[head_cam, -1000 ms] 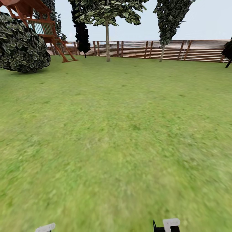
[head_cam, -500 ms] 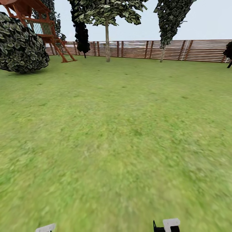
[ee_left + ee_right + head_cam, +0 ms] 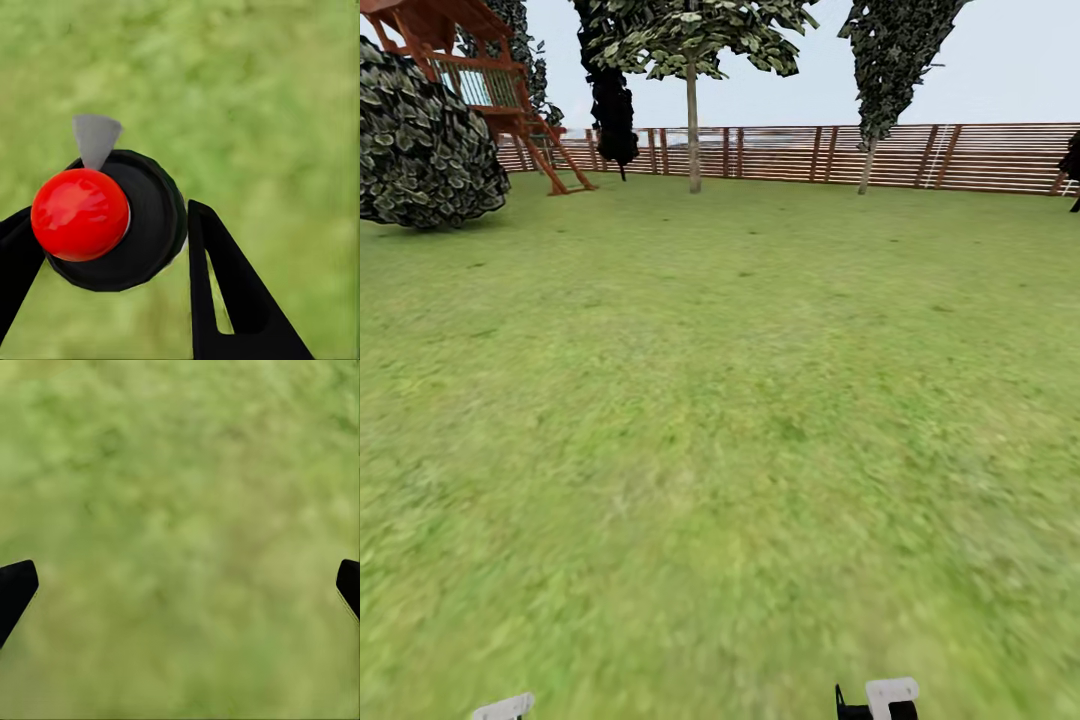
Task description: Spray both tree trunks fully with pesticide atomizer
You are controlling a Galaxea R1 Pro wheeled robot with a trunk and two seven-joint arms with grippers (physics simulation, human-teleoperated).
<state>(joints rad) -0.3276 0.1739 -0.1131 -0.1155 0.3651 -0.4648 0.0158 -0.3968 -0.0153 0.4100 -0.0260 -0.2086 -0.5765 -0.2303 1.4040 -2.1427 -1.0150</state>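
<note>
Pesticide atomizer (image 3: 112,221) sits between the two black fingers (image 3: 225,292) of the left gripper (image 3: 105,255), which pinches its dark round body; it is seen end-on, red top (image 3: 79,214) toward the wrist camera, so its long axis runs along the line of sight and its label is hidden. A small grey nozzle (image 3: 95,139) sticks out sideways from the top. Below it lies blurred green lawn (image 3: 740,400). The right gripper (image 3: 180,585) is spread wide with nothing between its tips, over the same grass. At the lawn's far edge, before the slatted wooden fence (image 3: 960,155), stand two pale-trunked trees (image 3: 693,120), the second (image 3: 870,150) cut off at the top. A round bush (image 3: 425,140) and a red play tower (image 3: 490,80) stand at the far left corner.
</note>
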